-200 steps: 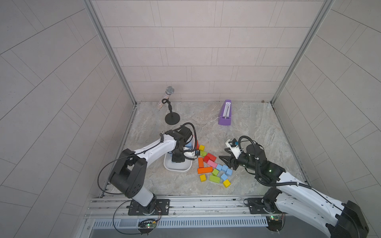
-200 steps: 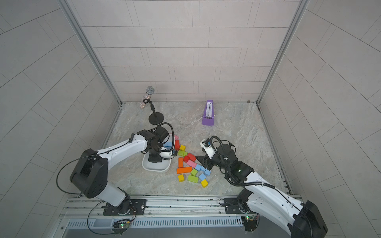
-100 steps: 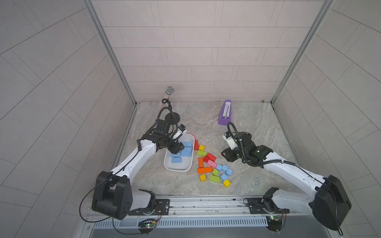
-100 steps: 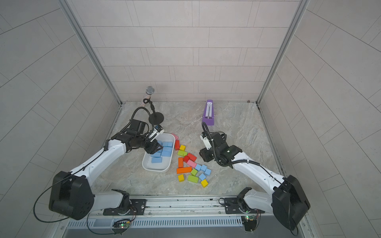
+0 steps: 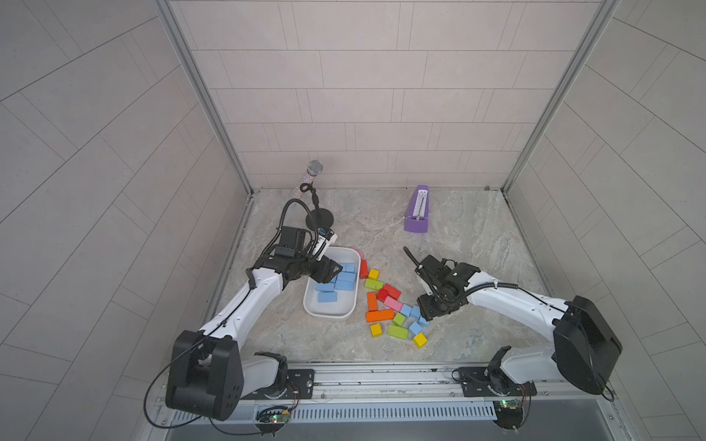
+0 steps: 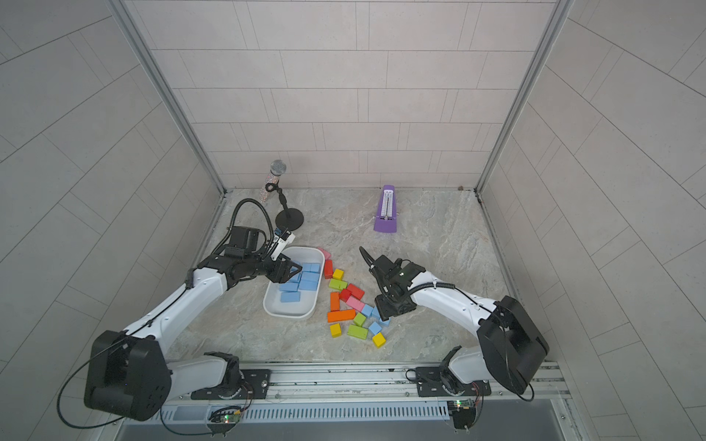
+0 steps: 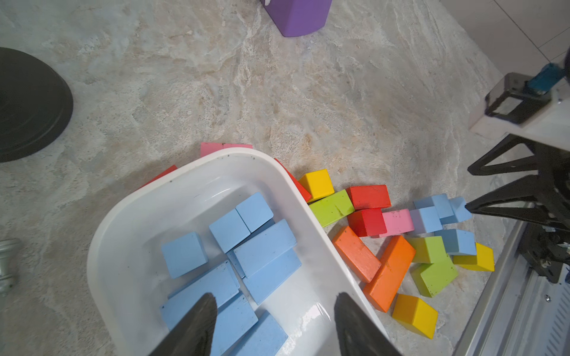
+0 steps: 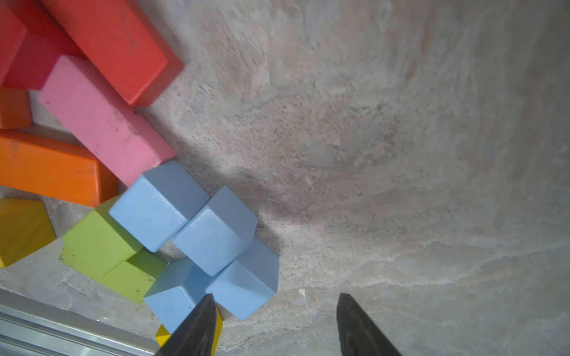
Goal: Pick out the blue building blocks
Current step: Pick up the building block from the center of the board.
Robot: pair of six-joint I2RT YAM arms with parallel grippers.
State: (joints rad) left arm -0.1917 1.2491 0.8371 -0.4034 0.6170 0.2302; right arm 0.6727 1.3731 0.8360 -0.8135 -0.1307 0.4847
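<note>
In both top views, most of the blue blocks [image 5: 345, 280] are seen gathered in the white tray [image 5: 328, 316]. Four loose blue cubes [image 5: 414, 311] are left at the edge of the mixed pile on the counter [image 5: 477, 267]. The left gripper [image 5: 331, 269] is held over the tray, and the right gripper [image 5: 425, 310] is lowered beside the loose cubes. With the two arms so near, a sideways sweep could scatter the pile.

In the left wrist view, the left gripper [image 7: 274, 300] is shown released and empty, poised above the stored blocks close to the tray's rim [image 7: 92, 262]. Were it lowered carelessly, the rim could be clipped and the tray shoved into the red block [image 7: 300, 188] pressed against it.

In the right wrist view, the right gripper [image 8: 274, 300] is shown spread wide, with nothing grasped. One finger [image 8: 197, 326] is placed over the nearest blue cube [image 8: 172, 296] and a yellow block [image 8: 162, 337], the other over bare counter. The cubes are packed corner to corner and turned diagonally to the jaws. If the jaws are closed from here, a cube could be twisted free, its neighbours nudged away, or the yellow block pinched along with it.
</note>
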